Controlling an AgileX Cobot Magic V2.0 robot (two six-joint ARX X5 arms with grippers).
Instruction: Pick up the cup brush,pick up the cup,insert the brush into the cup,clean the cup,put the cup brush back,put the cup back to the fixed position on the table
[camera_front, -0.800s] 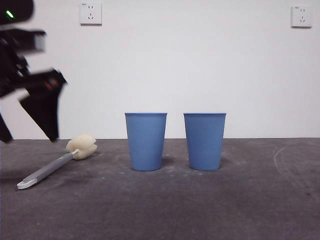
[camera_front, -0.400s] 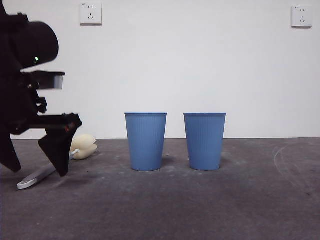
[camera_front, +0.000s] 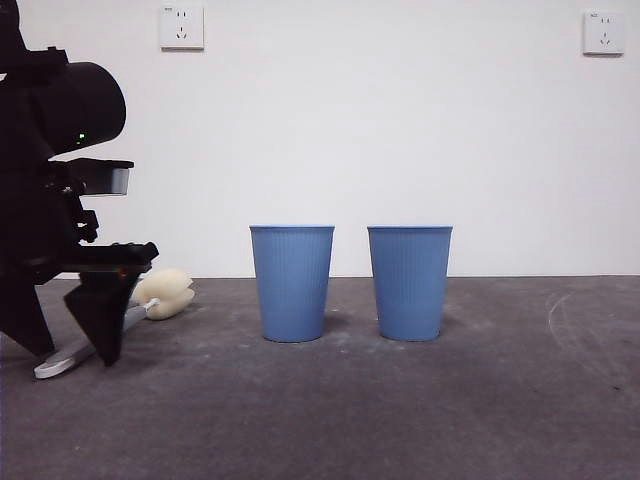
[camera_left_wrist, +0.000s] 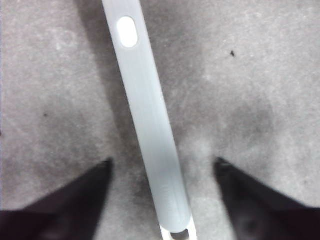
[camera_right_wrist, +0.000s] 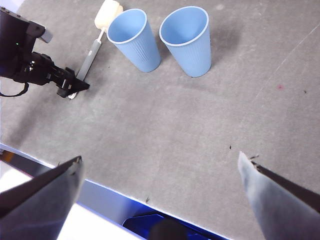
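Down at the tabletop (camera_front: 400, 410), the left gripper (camera_left_wrist: 162, 167) is straddling the cup brush (camera_left_wrist: 147, 125) handle with jaws spread, the brush lying flat beside two blue cups (camera_front: 291, 282), while the right gripper (camera_right_wrist: 160, 165) is hanging open, well back.

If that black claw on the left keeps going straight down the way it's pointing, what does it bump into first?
Most likely the cup brush: the left gripper is open with the grey handle lying between its jaws. Going on, the jaw tips would meet the table either side of it.
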